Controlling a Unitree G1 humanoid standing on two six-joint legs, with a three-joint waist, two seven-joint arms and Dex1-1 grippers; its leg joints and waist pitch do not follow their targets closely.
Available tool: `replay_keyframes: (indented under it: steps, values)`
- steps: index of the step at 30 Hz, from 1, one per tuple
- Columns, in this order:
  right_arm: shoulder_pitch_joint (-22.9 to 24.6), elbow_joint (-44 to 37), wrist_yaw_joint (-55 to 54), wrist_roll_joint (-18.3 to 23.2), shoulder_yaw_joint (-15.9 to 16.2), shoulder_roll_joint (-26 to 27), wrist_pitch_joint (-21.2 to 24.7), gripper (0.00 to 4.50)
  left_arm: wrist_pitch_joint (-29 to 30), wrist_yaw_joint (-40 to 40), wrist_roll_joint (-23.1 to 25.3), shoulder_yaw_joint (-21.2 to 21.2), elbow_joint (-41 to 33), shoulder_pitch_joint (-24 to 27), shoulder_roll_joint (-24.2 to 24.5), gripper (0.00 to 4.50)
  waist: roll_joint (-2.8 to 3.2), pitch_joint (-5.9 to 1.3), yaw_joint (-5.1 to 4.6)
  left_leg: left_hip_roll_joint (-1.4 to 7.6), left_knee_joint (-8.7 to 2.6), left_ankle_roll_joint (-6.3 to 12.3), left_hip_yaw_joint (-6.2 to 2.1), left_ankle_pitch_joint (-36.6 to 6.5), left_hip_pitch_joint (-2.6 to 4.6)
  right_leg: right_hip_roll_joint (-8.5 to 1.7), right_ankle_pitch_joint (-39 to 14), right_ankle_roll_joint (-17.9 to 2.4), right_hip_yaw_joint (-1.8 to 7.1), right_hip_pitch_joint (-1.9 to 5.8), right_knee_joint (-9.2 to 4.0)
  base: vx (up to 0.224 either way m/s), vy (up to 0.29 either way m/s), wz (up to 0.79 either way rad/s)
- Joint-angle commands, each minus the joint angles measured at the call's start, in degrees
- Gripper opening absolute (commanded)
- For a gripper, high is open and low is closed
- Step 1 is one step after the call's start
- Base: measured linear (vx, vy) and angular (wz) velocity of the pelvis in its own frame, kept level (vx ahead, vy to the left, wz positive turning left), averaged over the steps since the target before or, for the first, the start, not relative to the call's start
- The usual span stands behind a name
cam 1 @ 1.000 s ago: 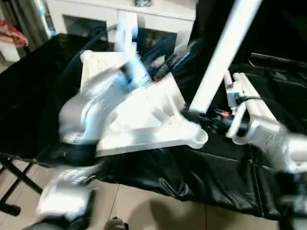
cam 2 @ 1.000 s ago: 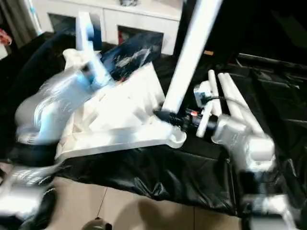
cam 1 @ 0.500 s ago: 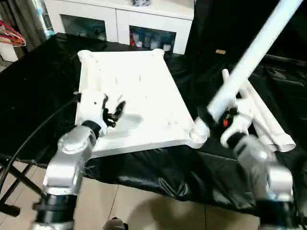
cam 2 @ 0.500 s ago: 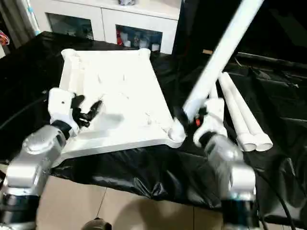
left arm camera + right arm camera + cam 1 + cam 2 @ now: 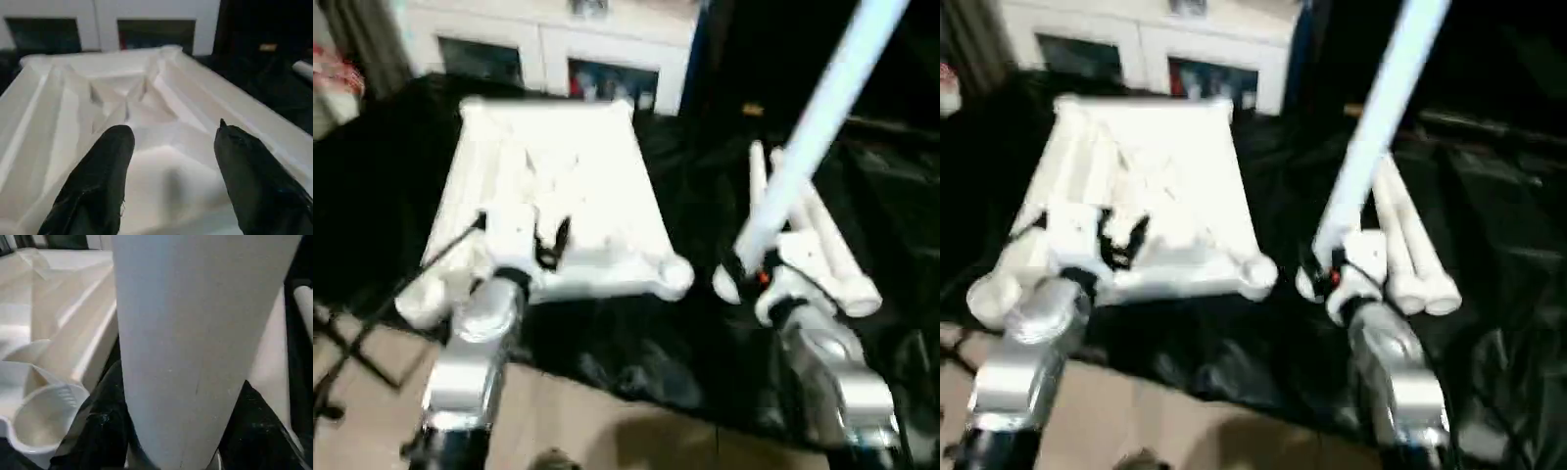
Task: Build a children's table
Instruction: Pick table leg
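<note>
Head pair: high, forward-down. Wrist cameras: close. All share table top (image 5: 558,186) corner socket (image 5: 41,418).

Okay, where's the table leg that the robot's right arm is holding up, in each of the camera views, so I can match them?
Left eye view: the held leg slants from the right tool up to the top right.
Right eye view: the same slant, right of centre.
Left wrist view: I can't find it there.
Right wrist view: a broad white tube up the middle.
Shared landmark: the table top's near right corner socket.
</note>
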Motion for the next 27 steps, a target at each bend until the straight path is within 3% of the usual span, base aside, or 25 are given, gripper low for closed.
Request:
replay_keyframes:
  steps: [1,2,3,4,5,6,7,9,11,13,15,16,17,18,19,20,21,23,24,25,27]
  values:
    - [-0.9,-2.1,-0.8,-0.7,-0.8,-1.0,1.9,1.91,0.5,0.3,0.7,-0.5,0.0,-1.0,0.1,3.05,1.64,-4.58,-0.61,18.08,-5.9,15.88,-8.38,0.8,3.4,-14.1,4.7,10.8,9.52,0.48,2.04,0.003,-0.147,0.01]
    - [-0.7,-2.1,0.1,-0.1,-0.7,-0.9,1.3,1.91,-0.7,0.0,0.8,-0.5,1.5,-1.5,0.3,3.05,0.21,-3.99,-0.92,13.65,-3.71,13.57,-5.92,-0.2,3.31,-15.69,7.4,5.0,13.75,-1.42,1.37,-0.004,-0.184,0.21]
    - [-0.5,-2.0,0.6,-0.2,-0.8,-1.6,0.5,1.91,-1.4,-0.2,1.0,-1.0,2.6,-2.0,0.0,3.05,-0.34,-2.42,0.87,3.11,-0.54,4.38,0.13,-5.3,1.06,-13.41,-4.1,6.8,13.76,-0.05,-5.32,-0.055,-0.157,0.25]
    - [-0.3,-2.2,0.8,-0.1,-0.9,-1.9,0.2,1.91,-2.3,-1.0,1.6,-1.9,3.1,-2.3,0.4,3.05,-0.71,-1.98,1.15,2.57,-0.6,1.22,0.74,-6.3,1.67,-12.95,-16.7,7.3,13.35,0.26,-6.43,-0.055,-0.157,0.25]
    - [-0.1,-2.7,1.3,0.8,-1.2,-1.9,0.7,1.91,-2.6,-2.0,1.9,-2.9,2.9,-2.6,0.7,3.05,-1.0,-1.61,1.28,2.95,-2.13,-1.92,0.84,-4.6,0.93,-11.37,-32.5,8.9,12.1,1.45,-6.78,-0.067,-0.077,0.06]
    - [0.3,-3.4,1.5,1.3,-1.0,-1.5,0.9,1.91,-3.1,-3.7,0.8,-3.1,2.6,-2.6,1.0,3.05,-0.57,-1.67,1.23,3.41,-3.5,-3.65,1.23,-6.7,2.02,-9.91,-38.0,8.3,10.7,0.36,-7.45,-0.059,-0.03,0.0]
    - [0.5,-3.8,1.3,1.5,-0.8,-1.1,1.3,1.91,-3.5,-4.9,-0.3,-3.0,2.3,-2.4,1.1,3.05,-0.67,-1.75,1.06,3.48,-4.14,-3.74,1.3,-7.9,2.29,-9.48,-37.1,7.6,10.42,0.48,-7.43,-0.059,-0.03,0.0]
    - [0.8,-4.5,1.2,2.3,-0.7,-0.5,2.3,1.91,-3.1,-5.5,-1.0,-2.8,1.9,-2.0,1.4,3.05,0.3,-2.26,0.1,4.91,-6.4,-4.39,0.68,-11.4,2.33,-8.61,-25.4,2.0,9.04,1.2,-6.29,0.0,0.0,0.0]
    - [1.4,-6.2,2.5,3.2,0.7,-0.5,3.3,1.91,-1.5,-6.5,-1.4,-2.6,1.0,-1.2,2.3,3.05,0.34,-2.31,-0.5,5.6,-7.19,-3.85,0.26,-13.2,2.07,-9.0,-21.0,-0.4,8.67,1.81,-6.1,0.0,0.0,0.0]
    - [1.6,-6.4,3.0,3.3,1.2,-0.7,3.2,1.91,-1.5,-7.1,-1.8,-2.4,1.0,-1.2,2.4,3.05,0.41,-2.25,-0.97,5.38,-7.31,-4.31,0.39,-17.1,2.54,-9.41,-24.8,-0.7,8.68,1.96,-6.61,0.0,0.0,0.0]
    - [1.7,-6.3,3.2,3.0,1.4,-0.9,2.7,1.91,-1.7,-7.5,-2.2,-2.3,1.1,-1.3,2.4,3.05,0.9,-1.82,-1.66,5.16,-7.54,-4.46,0.5,-24.8,4.18,-9.35,-33.9,-0.5,8.05,2.11,-8.13,0.0,0.0,0.0]
    - [1.8,-6.2,3.7,2.7,1.8,-1.2,2.2,1.91,-1.6,-7.6,-2.8,-1.8,1.3,-1.6,2.5,3.05,1.31,-1.84,-1.87,4.98,-7.57,-3.89,0.66,-27.1,4.9,-8.94,-35.6,-0.7,7.6,2.64,-8.75,0.0,0.0,0.0]
    - [1.8,-6.0,4.1,2.6,2.1,-1.3,1.8,1.91,-1.5,-7.8,-3.4,-1.4,1.6,-1.8,2.2,3.05,1.34,-1.66,-1.88,5.0,-7.71,-3.45,0.75,-28.2,5.48,-8.73,-36.1,-1.0,7.28,2.78,-9.14,0.053,0.049,-0.03]
    - [1.7,-5.7,4.2,2.5,2.2,-1.3,1.6,1.91,-1.3,-7.8,-3.7,-1.1,1.9,-2.0,2.0,3.05,1.49,-1.69,-2.11,4.85,-7.98,-2.6,0.93,-28.6,5.99,-8.5,-35.0,-1.9,6.87,3.71,-9.6,0.067,0.049,-0.04]
    - [1.7,-5.7,4.2,2.5,2.2,-1.3,1.6,1.91,-1.3,-7.8,-3.7,-1.1,1.9,-2.0,2.0,3.05,1.6,-1.41,-2.07,4.99,-8.18,-2.32,0.94,-28.8,6.24,-8.59,-34.4,-2.3,6.76,3.79,-9.83,0.067,0.049,-0.04]
    - [1.7,-5.7,4.2,2.5,2.2,-1.3,1.6,1.91,-1.3,-7.8,-3.7,-1.1,1.9,-2.0,2.0,3.05,1.73,-1.78,-2.1,5.12,-8.66,-1.78,1.04,-27.2,6.38,-8.68,-31.7,-3.3,6.71,4.79,-9.65,0.092,0.043,-0.04]
    - [1.7,-5.7,4.2,2.5,2.2,-1.3,1.6,1.91,-1.3,-7.8,-3.7,-1.1,1.9,-2.0,2.0,3.05,1.61,-1.95,-2.13,5.06,-8.99,-1.07,1.33,-24.1,5.69,-8.81,-28.5,-4.5,6.91,5.85,-9.42,0.105,0.03,-0.02]
    - [1.7,-5.7,4.2,2.5,2.2,-1.3,1.6,1.91,-1.3,-7.8,-3.7,-1.1,1.9,-2.0,2.0,3.05,1.57,-2.51,-2.08,4.89,-8.97,-0.02,1.84,-19.4,5.79,-8.7,-23.4,-6.7,7.23,6.49,-8.93,0.11,0.023,0.0]
    - [1.7,-5.7,4.2,2.5,2.2,-1.3,1.6,1.91,-1.3,-7.8,-3.7,-1.1,1.9,-2.0,2.0,3.05,1.49,-3.2,-2.03,4.59,-8.58,1.03,2.14,-13.9,5.12,-8.54,-16.9,-8.6,7.32,7.53,-8.12,0.118,0.008,0.03]
    - [1.7,-5.7,4.2,2.5,2.2,-1.3,1.6,1.91,-1.3,-7.8,-3.7,-1.1,1.9,-2.0,2.0,3.05,1.44,-3.46,-1.94,4.27,-8.31,1.7,2.31,-11.2,4.72,-8.42,-13.8,-9.2,7.32,7.97,-7.8,0.118,0.008,0.03]
    - [1.4,-5.5,4.6,2.5,2.0,-1.5,1.9,1.91,-1.1,-8.2,-3.7,-1.5,1.9,-1.9,2.2,3.05,1.39,-4.16,-1.42,3.08,-7.08,4.31,2.51,-1.8,3.27,-7.92,-3.2,-9.9,7.54,9.26,-6.63,0.125,0.002,0.02]
